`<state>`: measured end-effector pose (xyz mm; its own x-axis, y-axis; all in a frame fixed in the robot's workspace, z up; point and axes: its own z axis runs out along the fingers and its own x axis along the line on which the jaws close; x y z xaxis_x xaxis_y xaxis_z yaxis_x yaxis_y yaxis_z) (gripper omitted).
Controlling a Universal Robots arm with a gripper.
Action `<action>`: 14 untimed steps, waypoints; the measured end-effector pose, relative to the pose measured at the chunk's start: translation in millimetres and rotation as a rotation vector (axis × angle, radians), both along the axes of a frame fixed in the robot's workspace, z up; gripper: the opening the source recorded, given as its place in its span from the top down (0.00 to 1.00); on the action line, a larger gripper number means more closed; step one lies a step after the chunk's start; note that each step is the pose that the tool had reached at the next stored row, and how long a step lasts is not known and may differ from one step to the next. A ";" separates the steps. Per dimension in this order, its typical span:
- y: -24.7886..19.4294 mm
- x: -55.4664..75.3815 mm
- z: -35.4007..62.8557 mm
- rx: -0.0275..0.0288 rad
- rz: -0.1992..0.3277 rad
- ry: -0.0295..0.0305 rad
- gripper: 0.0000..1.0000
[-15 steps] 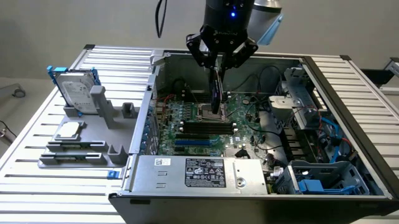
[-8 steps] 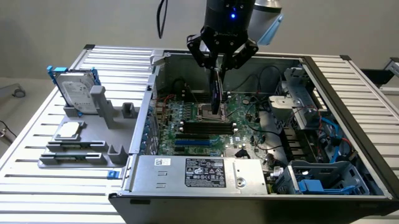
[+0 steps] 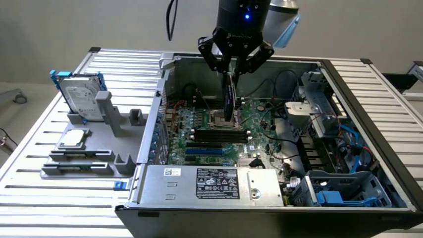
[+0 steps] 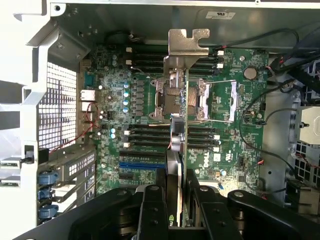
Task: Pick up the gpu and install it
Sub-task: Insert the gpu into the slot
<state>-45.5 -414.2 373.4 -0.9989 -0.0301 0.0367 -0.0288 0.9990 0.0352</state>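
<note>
The jaws are pinched onto the top edge of the gpu (image 3: 229, 99), one finger on each flat face. The gripper (image 3: 233, 69) carries the card upright, hanging edge-down. In the wrist view the gripper (image 4: 175, 217) looks straight down the thin card (image 4: 175, 155), whose metal bracket (image 4: 187, 45) points toward the far wall of the computer case (image 3: 343, 89).

The gpu sits inside the open case, above the middle of the motherboard (image 3: 254, 116) near the processor socket, and appears to be clear of the board. The pick-up looks done, so the step in hand is the carry toward installation.

The blue slot (image 4: 142, 165) lies just beside the card's line in the wrist view, toward the case's perforated side. It cannot be told whether that slot is the target.

Seating the card would probably call for lining its lower edge up along a slot, squaring the bracket to the case's rear openings, and descending straight without tilt. The memory slots and loose cables nearby are what it could snag on.
</note>
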 end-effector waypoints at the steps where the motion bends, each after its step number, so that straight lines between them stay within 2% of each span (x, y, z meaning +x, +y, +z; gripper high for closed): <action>1: 0.0 0.0 0.0 0.0000 0.000 0.0000 0.73; 5: -0.6 0.2 0.3 0.0009 0.000 0.0002 0.73; 7: -1.0 0.6 0.2 0.0084 0.006 -0.0025 0.73; 8: -1.0 0.6 0.1 0.0089 0.014 -0.0084 0.73; 10: -1.0 0.6 0.0 0.0093 0.039 -0.0251 0.73; 12: -1.0 0.6 -0.4 0.0097 0.069 -0.0382 0.73; 14: -1.0 0.7 -1.0 0.0099 0.106 -0.0442 0.73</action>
